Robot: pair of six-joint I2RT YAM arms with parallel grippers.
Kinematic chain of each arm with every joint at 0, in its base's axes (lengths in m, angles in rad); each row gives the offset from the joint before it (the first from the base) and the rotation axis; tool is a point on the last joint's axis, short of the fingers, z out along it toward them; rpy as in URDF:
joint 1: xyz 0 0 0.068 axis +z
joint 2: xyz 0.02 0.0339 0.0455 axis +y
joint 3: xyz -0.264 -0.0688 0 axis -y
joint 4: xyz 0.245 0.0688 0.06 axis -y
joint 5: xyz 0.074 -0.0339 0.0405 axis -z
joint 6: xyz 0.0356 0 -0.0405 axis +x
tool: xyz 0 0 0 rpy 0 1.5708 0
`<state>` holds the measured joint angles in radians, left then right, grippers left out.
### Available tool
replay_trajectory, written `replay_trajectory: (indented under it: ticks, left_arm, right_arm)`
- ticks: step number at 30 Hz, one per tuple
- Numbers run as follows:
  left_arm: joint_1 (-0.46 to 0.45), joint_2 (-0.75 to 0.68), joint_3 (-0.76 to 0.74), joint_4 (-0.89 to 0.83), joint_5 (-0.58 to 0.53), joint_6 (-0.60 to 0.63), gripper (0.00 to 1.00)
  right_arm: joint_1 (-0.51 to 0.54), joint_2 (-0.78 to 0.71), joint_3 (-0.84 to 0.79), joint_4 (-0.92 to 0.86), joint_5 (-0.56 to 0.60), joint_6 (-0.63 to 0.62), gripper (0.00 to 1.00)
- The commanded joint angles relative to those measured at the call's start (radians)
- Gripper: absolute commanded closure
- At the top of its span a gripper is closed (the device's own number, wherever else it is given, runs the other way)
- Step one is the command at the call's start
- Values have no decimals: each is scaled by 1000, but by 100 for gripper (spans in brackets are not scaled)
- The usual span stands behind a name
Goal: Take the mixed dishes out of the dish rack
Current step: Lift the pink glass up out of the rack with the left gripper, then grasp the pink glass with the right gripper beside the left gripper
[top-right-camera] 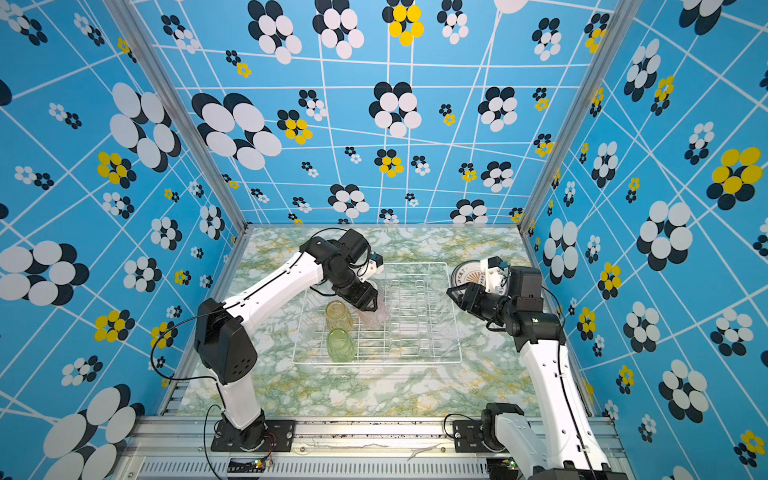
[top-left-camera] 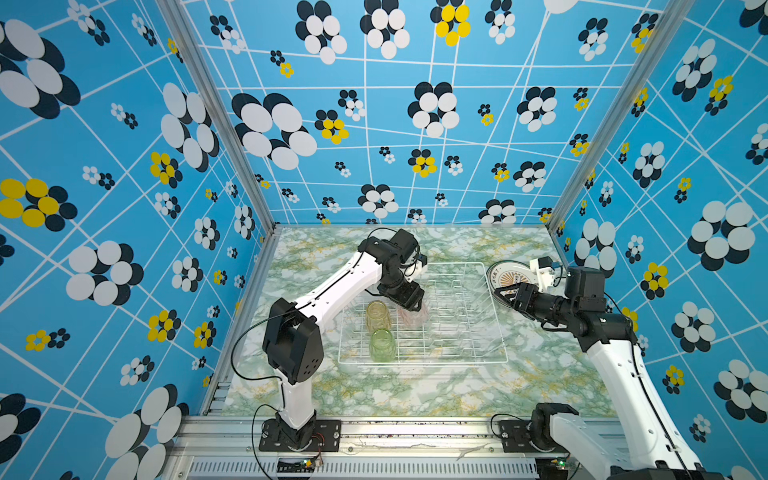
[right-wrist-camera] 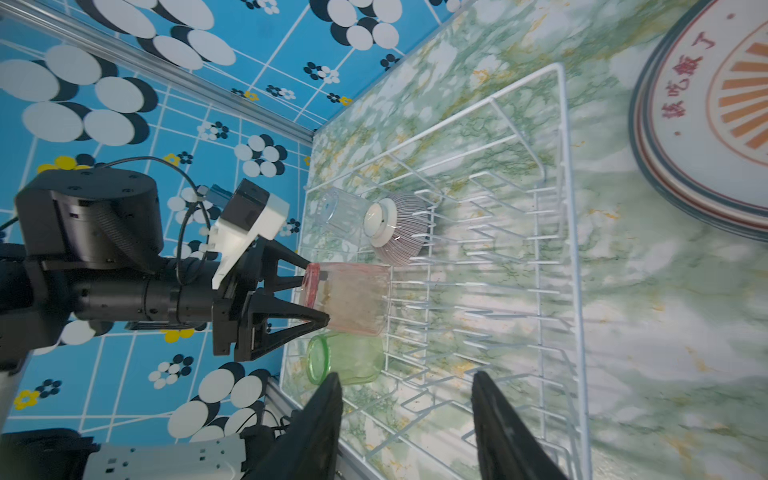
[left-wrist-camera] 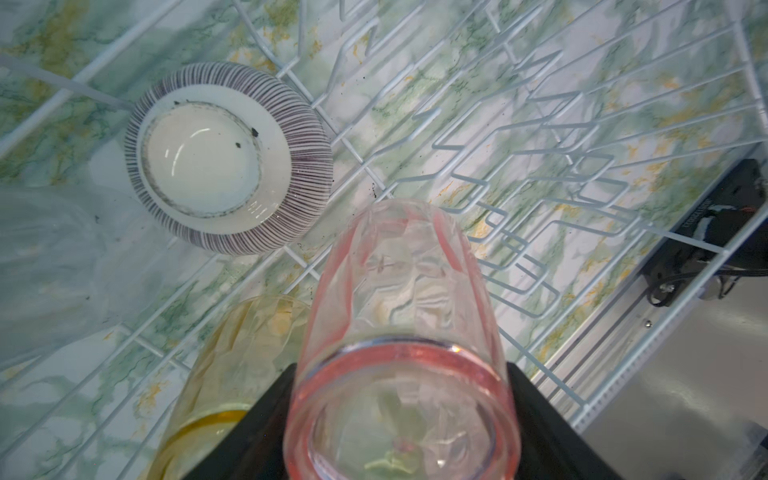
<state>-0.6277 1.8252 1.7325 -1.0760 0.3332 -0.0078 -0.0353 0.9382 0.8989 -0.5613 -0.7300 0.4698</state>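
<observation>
The white wire dish rack (top-left-camera: 422, 362) sits mid-table. My left gripper (top-left-camera: 415, 305) is inside it, shut on the rim end of a pink tumbler (left-wrist-camera: 399, 332), which is tilted over the wires. Beside it are an amber tumbler (top-left-camera: 377, 316) and a green tumbler (top-left-camera: 382, 345). In the left wrist view a striped bowl (left-wrist-camera: 228, 158) lies upside down next to a clear tumbler (left-wrist-camera: 50, 266). My right gripper (top-left-camera: 500, 296) is open and empty, hovering at the rack's right edge. Printed white plates (top-left-camera: 505, 272) lie stacked on the table just behind it.
The rack's upright plate prongs (right-wrist-camera: 498, 257) stand bare across its right half. The blue patterned walls close in the table on three sides. The right arm's forearm (top-left-camera: 561, 309) hangs over the table's right strip, next to the plates.
</observation>
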Motion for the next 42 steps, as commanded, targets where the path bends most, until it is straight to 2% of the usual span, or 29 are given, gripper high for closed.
replay_trajectory:
  ticks: [1, 6, 10, 17, 24, 28, 30, 32, 37, 42]
  left_arm:
    - [31, -89, -41, 77, 216, -48, 45]
    - [75, -164, -138, 291, 445, -176, 45]
    - [85, -191, -188, 421, 528, -258, 47]
    - [105, -206, -262, 610, 615, -382, 52]
    - [108, -202, -303, 744, 679, -471, 51]
    - [109, -206, -360, 917, 735, -588, 51]
    - [113, -208, -377, 965, 740, -621, 52]
    - [115, -210, -370, 941, 731, -603, 52]
    - [130, -202, -325, 803, 696, -509, 53]
    - [142, -204, -305, 761, 683, -480, 53]
  right_arm:
    - [39, -41, -48, 105, -174, 80, 52]
    - [213, -66, -107, 212, -177, 139, 60]
    - [303, -56, -184, 404, -148, 255, 62]
    - [359, -6, -241, 701, -136, 414, 63]
    - [370, 31, -239, 800, -108, 445, 63]
    - [370, 45, -254, 903, -91, 489, 63]
    - [371, 42, -249, 916, -91, 491, 63]
    - [370, 31, -242, 911, -100, 487, 63]
    - [370, -10, -169, 683, -126, 372, 63]
    - [369, -69, -133, 532, -83, 286, 63]
